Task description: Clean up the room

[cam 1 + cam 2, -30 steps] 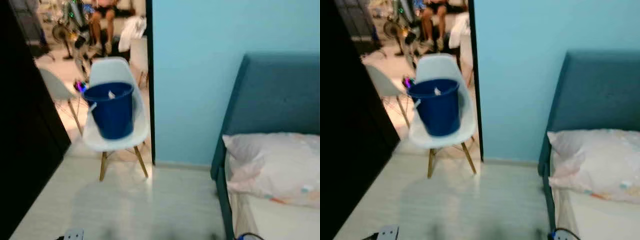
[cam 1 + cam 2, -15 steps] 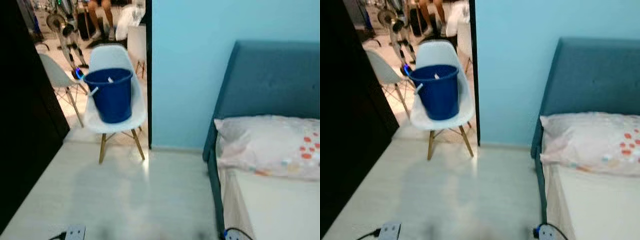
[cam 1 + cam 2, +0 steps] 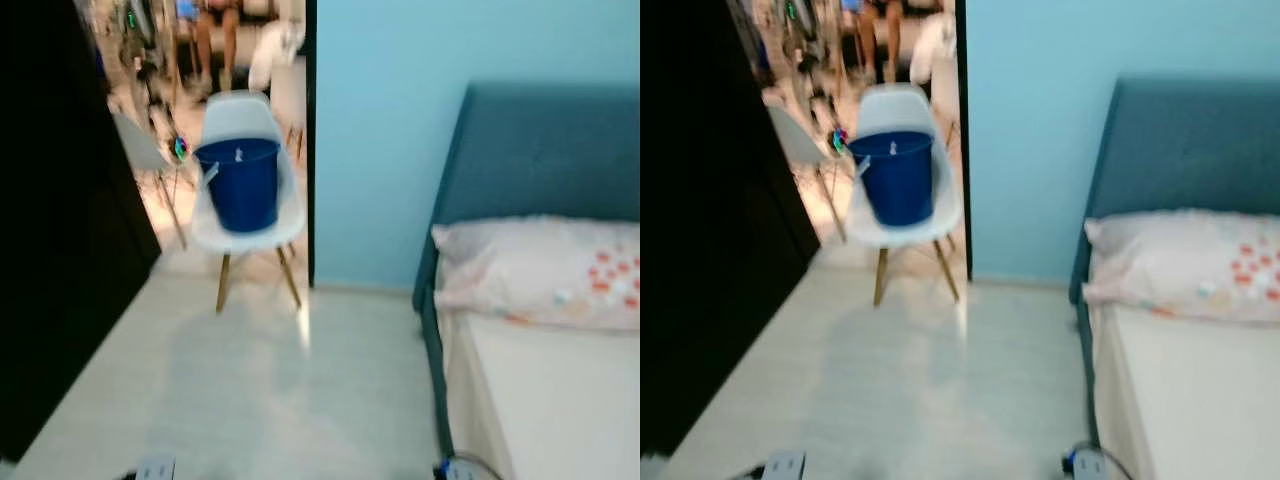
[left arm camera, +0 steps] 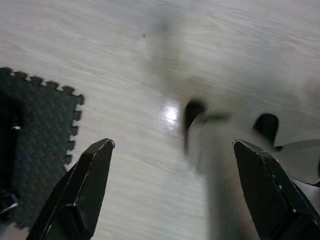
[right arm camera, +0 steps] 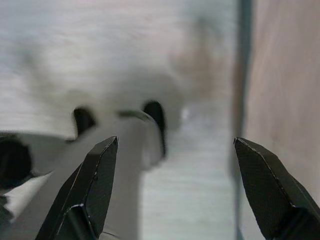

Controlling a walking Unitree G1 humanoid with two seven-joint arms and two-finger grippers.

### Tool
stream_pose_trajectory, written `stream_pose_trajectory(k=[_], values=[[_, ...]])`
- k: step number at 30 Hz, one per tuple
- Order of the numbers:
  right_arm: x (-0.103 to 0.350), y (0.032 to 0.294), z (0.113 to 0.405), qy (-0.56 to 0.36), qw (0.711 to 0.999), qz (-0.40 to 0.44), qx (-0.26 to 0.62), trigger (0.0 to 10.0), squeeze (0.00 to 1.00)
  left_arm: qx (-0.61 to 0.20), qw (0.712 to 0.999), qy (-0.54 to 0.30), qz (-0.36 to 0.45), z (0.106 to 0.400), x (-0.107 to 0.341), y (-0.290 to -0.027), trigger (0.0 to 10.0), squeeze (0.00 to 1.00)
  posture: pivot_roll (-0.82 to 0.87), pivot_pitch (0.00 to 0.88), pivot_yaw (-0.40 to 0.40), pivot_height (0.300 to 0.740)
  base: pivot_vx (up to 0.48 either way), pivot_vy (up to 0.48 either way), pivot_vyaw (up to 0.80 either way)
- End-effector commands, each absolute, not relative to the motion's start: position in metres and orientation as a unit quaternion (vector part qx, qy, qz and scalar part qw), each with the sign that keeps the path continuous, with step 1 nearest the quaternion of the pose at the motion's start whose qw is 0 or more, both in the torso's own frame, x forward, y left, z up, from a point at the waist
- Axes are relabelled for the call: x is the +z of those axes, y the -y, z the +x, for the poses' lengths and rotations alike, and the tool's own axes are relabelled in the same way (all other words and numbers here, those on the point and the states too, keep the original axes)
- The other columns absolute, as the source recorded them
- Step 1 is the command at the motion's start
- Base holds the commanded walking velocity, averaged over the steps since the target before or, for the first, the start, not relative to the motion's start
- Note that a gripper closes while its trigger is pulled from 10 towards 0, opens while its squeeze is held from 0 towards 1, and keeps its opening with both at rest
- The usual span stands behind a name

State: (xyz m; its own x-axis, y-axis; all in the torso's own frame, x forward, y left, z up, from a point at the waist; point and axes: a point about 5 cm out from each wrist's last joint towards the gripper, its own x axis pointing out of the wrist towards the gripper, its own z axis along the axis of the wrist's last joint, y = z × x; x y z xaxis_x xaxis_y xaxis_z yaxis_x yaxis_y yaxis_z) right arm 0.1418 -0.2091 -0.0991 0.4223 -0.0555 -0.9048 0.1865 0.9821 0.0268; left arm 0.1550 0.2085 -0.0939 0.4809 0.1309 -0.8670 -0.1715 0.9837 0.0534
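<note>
Bucket (image 3: 240, 184): blue, on white chair (image 3: 247, 226) by the doorway.
Bed (image 3: 560, 390): right, pillow (image 3: 545, 272) at its headboard.
Left gripper (image 4: 172, 190): fingers spread above pale floor (image 3: 270, 390).
Right gripper (image 5: 172, 187): fingers spread, empty.

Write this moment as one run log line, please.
scene: bedroom, blurred | blue bucket on white chair by doorway | bed on right | left tool open, empty | right tool open, empty

Head views motion-blurred. Small white item in blue bucket (image 3: 240, 186): unidentifiable. Person (image 3: 216, 30) past doorway cut at top edge, legs only. Bed (image 3: 545, 390) cut off right and near. Wrist views smeared.
</note>
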Motion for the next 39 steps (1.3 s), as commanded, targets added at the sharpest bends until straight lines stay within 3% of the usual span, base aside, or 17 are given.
stream_pose_trajectory(k=[1,7,12,39], values=[[-0.0997,0.2057,0.1418,-0.532,0.841,0.064,-0.070,10.0,0.00,0.088,0.859,-0.504,-0.016,0.1534,-0.0942,-0.2108,10.0,0.00,-0.07,0.000,-0.026,0.740,-0.322,0.000,0.00],[-0.1004,0.2057,0.1401,-0.535,0.840,0.059,-0.069,10.0,0.00,0.086,0.859,-0.504,-0.017,0.1535,-0.0942,-0.2103,10.0,0.00,-0.07,0.000,-0.025,0.740,-0.321,0.000,0.00],[-0.1018,0.2051,0.1362,-0.541,0.837,0.055,-0.064,10.0,0.00,0.085,0.859,-0.505,-0.016,0.1530,-0.0944,-0.2105,10.0,0.00,-0.07,0.000,-0.022,0.740,-0.322,0.000,-0.70],[-0.1013,0.2072,0.1365,-0.540,0.838,0.046,-0.062,10.0,0.00,0.084,0.857,-0.508,-0.020,0.1517,-0.0954,-0.2082,10.0,0.00,-0.07,0.000,-0.025,0.740,-0.438,0.000,0.00]])
